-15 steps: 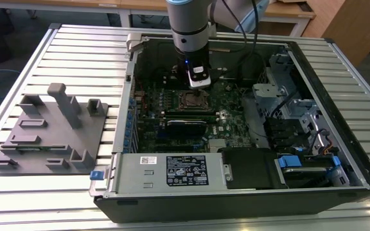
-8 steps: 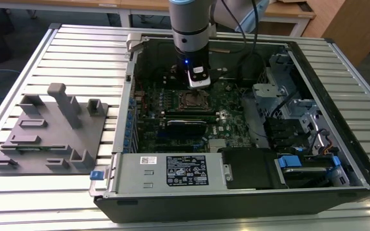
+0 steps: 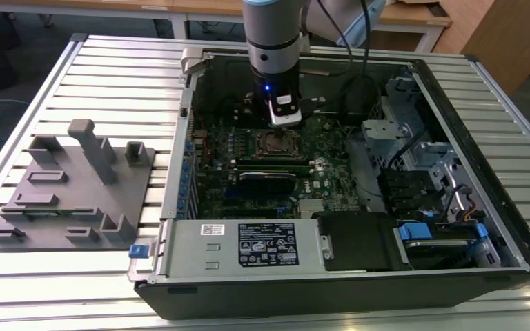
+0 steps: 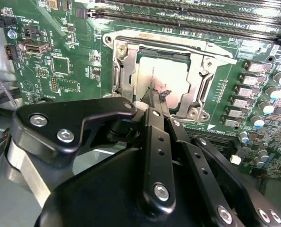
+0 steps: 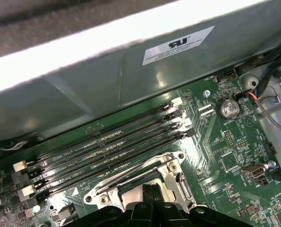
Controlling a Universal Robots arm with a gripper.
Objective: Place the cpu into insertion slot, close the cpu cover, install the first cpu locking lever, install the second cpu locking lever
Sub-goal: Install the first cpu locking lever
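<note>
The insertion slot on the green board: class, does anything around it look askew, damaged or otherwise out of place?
Nothing stands out. In the second wrist view the cpu lies flat and square in the insertion slot, the cpu cover framing it evenly. The gripper sits low over the chip. No bent or loose parts show.

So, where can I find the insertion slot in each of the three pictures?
Exterior view: the insertion slot sits mid-board inside the open computer case, directly under the gripper.
Second wrist view: the slot lies just beyond the gripper.
First wrist view: its silver rim shows just above the gripper.
Shared landmark: the long memory slots beside the socket.
</note>
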